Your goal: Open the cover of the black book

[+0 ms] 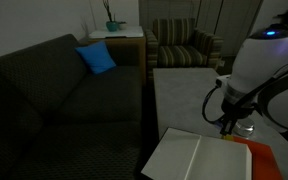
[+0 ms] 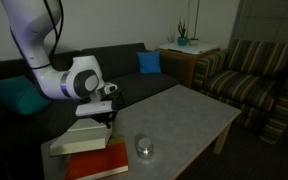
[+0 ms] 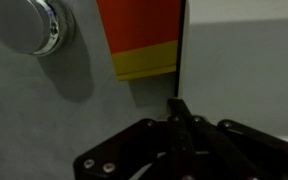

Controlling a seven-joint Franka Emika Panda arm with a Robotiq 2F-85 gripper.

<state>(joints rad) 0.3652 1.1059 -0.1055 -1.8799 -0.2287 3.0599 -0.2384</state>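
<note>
Okay, quick rundown. Claw down low over the grey table, pointing straight down. Fingers looking pressed together at the tips, with nothing clearly pinched between them.

Black book lying open right under and just ahead of the claw. White pages spread ahead to one side in the wrist view. Closed orange-red book with a yellow strip along its near end, ahead to the other side.

Thin black edge running straight out from the fingertips, right between the orange-red book and the white page. Can't tell whether touching the tips or just lined up with them.

Small round silver object further ahead and out past the orange-red book, clear of both books, sitting on bare table.

Same layout in both exterior views: white pages directly beneath the claw, red book just beside them, silver thing near but apart. Dark sofa with a blue cushion well away behind the claw.
</note>
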